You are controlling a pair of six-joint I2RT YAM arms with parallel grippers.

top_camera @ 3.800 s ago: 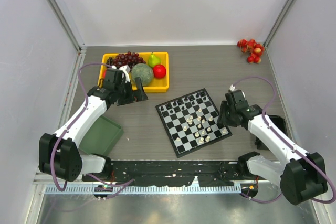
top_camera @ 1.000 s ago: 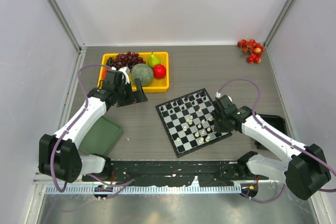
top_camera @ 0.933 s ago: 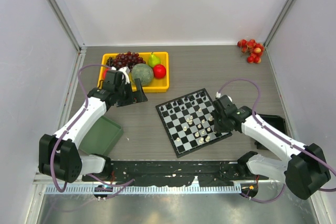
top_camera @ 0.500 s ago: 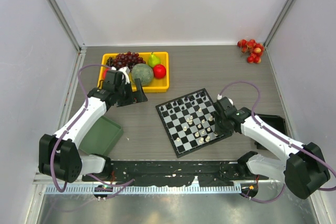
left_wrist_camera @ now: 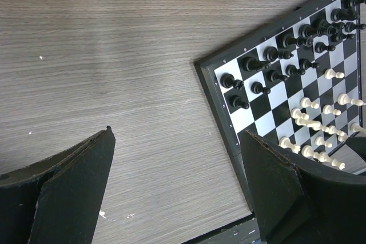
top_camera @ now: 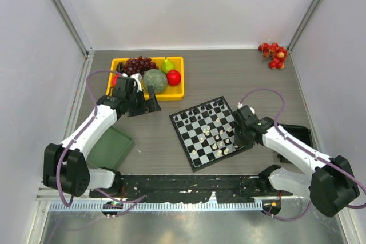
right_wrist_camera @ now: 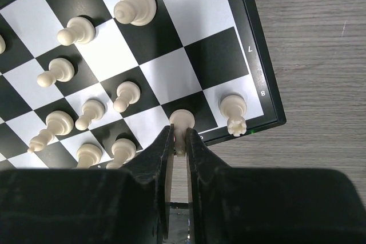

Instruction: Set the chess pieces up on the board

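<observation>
Right pincer lowered, wrist shows cream piece pinched

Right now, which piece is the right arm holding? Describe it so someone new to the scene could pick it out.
Start at the chessboard and go to its corner nearest the right arm, by the printed 8. A cream rook-like piece stands on that corner square; the held cream piece is on the dark square beside it. It alone sits clamped between the right gripper's black fingers.
</observation>
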